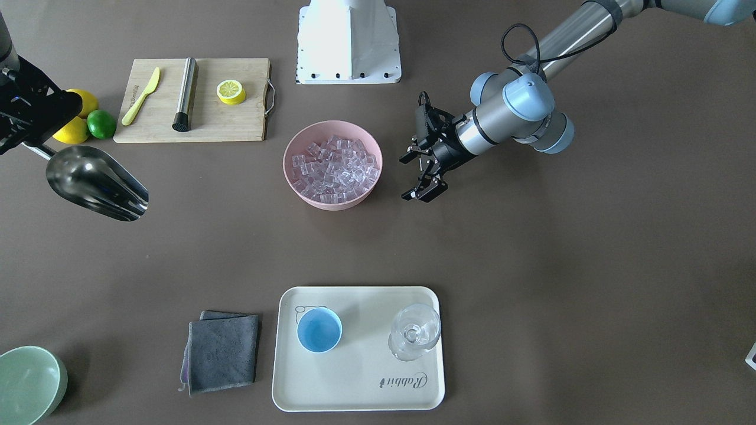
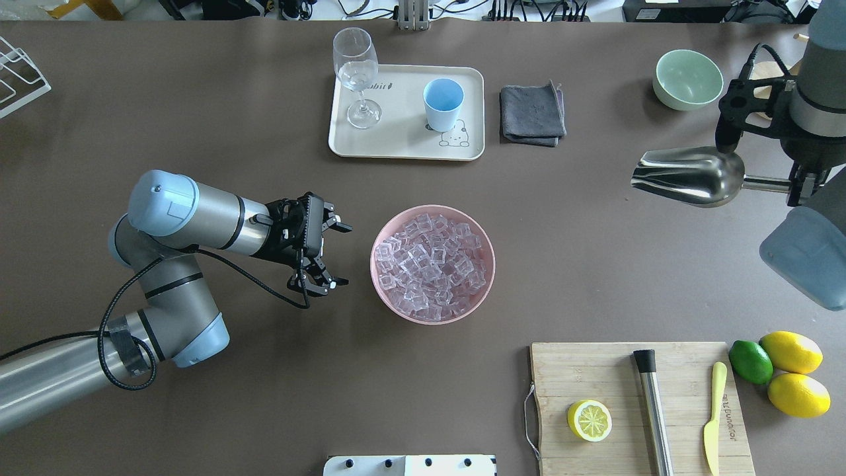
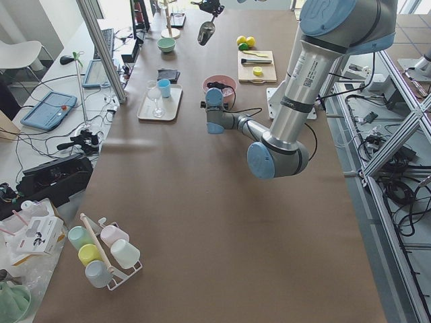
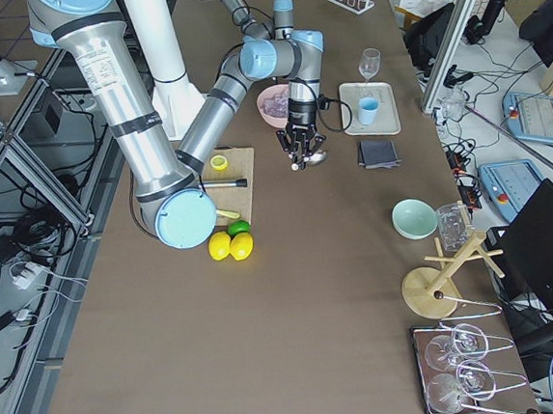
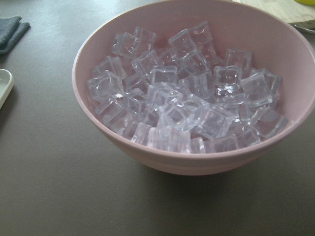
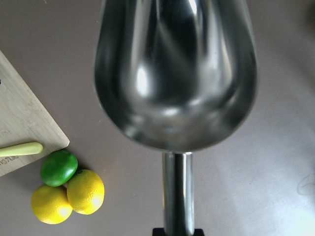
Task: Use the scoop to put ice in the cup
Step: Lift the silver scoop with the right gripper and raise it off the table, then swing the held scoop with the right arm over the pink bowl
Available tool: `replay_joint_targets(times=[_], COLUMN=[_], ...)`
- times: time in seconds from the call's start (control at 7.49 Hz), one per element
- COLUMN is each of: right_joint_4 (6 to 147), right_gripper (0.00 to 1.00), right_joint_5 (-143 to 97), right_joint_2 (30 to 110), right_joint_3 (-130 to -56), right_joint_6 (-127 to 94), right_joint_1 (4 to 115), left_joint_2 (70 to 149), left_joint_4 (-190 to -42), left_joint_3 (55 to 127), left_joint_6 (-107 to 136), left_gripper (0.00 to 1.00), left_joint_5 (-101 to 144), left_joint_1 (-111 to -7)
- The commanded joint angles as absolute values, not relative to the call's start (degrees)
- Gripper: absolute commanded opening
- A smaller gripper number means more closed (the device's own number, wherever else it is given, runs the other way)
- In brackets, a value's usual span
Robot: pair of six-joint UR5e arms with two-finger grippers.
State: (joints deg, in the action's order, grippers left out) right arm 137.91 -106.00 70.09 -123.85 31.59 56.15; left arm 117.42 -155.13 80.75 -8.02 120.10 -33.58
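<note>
Nearest the robot's base I'm counting one wooden cutting board (image 2: 621, 377) carrying one halved lemon (image 2: 589, 420), one steel cylinder with a black tip (image 2: 653, 410) and one yellow plastic knife (image 2: 714, 416). Just beside the board, one green lime (image 2: 750, 361) and two whole yellow lemons (image 2: 791, 352) are sitting together.

In the middle of the brown surface (image 2: 198, 132), one round pink bowl (image 2: 429, 318) is holding the small clear ice cubes (image 2: 433, 264), too many for me to count. The left end effector (image 2: 337, 256) is hovering just beside that bowl, fingers apart, gripping nothing. The right end effector (image 2: 800, 187) is clamping the thin rod handle of the shiny steel scoop (image 2: 687, 175), holding it above the surface, well apart from the bowl.

Farthest out, one cream tray (image 2: 396, 142) is bearing one small light-blue cup (image 2: 443, 102), upright, and one clear stemmed glass (image 2: 357, 73). One folded grey cloth (image 2: 532, 112) and one pale green bowl (image 2: 687, 79) are lying toward the robot's right of it.

The right wrist camera is giving me the scoop's trough close up, bare polished steel. The left wrist camera is resolving single cubes, which the side views are blurring.
</note>
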Motion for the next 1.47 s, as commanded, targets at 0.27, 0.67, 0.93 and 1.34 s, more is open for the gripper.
replay_joint_targets(times=[0.27,0.67,0.93,1.34], right_joint_4=[151.3,152.6,154.5,159.8], right_gripper=[0.0,0.0,0.0,0.0], right_joint_5=[-103.7,-104.5,-104.6,-104.8], right_joint_2=[63.6,60.6,54.7,41.8], right_joint_3=[-131.0,-129.7,-127.1,-115.5], right_joint_6=[32.4,28.7,24.7,21.2], right_joint_1=[48.6,47.0,44.0,39.6], left_joint_2=[117.2,116.8,116.9,117.1], left_joint_4=[-156.7,-156.4,-156.2,-156.1], left_joint_3=[80.9,80.9,80.8,80.7], left_joint_6=[-7.6,-7.6,-7.6,-7.6], left_gripper=[0.99,0.99,0.99,0.99], left_joint_5=[119.7,119.5,119.4,119.4], left_joint_1=[-34.9,-36.2,-33.8,-33.1])
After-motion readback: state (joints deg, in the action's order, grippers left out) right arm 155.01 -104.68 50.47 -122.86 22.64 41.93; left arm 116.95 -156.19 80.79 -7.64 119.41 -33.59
